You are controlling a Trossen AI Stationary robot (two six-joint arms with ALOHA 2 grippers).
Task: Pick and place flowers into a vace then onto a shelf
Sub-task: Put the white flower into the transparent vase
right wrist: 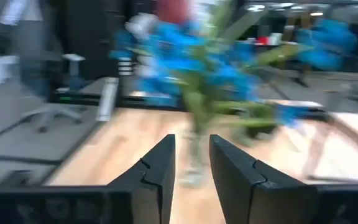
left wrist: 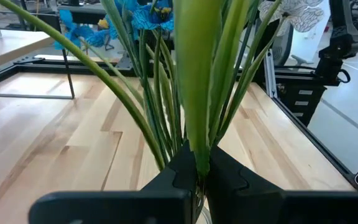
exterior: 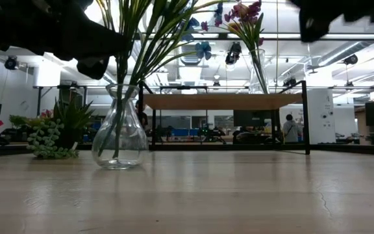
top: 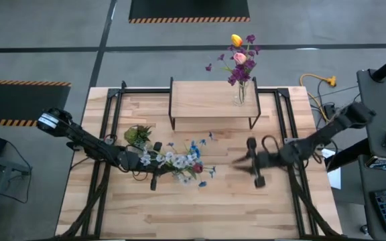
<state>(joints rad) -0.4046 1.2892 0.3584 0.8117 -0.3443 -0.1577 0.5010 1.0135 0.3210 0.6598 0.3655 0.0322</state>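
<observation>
Clear glossy glass vase (exterior: 119, 133), pale smooth wood shelf (top: 213, 100), seemingly matt black metal legs

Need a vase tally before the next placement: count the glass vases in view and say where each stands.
2. One vase stands on the table, holding the blue and white flowers that the left gripper grips. The other vase stands on the shelf. None looks hidden.

Blue/white flowers (top: 183, 161) upright in vase (exterior: 119, 133); shelf (top: 213, 100) behind

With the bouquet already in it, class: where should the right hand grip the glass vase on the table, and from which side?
Grip the glass vase at its narrow neck, coming level from the open side where the right hand hangs. The left hand holds the stems above, and the round belly looks too wide.
</observation>
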